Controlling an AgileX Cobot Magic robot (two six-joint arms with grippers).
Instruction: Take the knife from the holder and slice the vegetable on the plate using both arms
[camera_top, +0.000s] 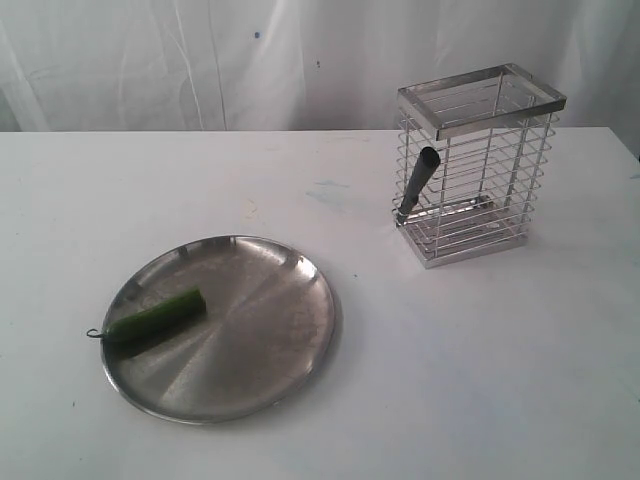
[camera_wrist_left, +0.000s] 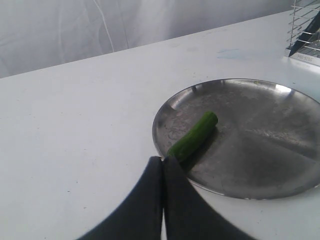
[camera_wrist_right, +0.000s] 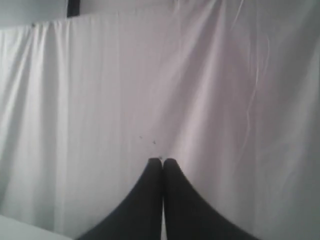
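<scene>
A white table (camera_top: 480, 380) carries the knife (camera_top: 416, 186) leaning in the wire holder (camera_top: 478, 165), untouched; the cucumber (camera_top: 158, 318) lies whole on the steel plate (camera_top: 270, 330). The left gripper (camera_wrist_left: 163, 159), fingers pressed together, points toward the cucumber from well back. The right gripper (camera_wrist_right: 162, 160), likewise closed and empty, faces a white curtain (camera_wrist_right: 100, 90). Every step remains.

Three cameras, one table

Exterior looks down on plate (camera_top: 220, 330) and holder (camera_top: 478, 165); left wrist shares both, closer; right wrist faces only the curtain (camera_wrist_right: 160, 80).
</scene>
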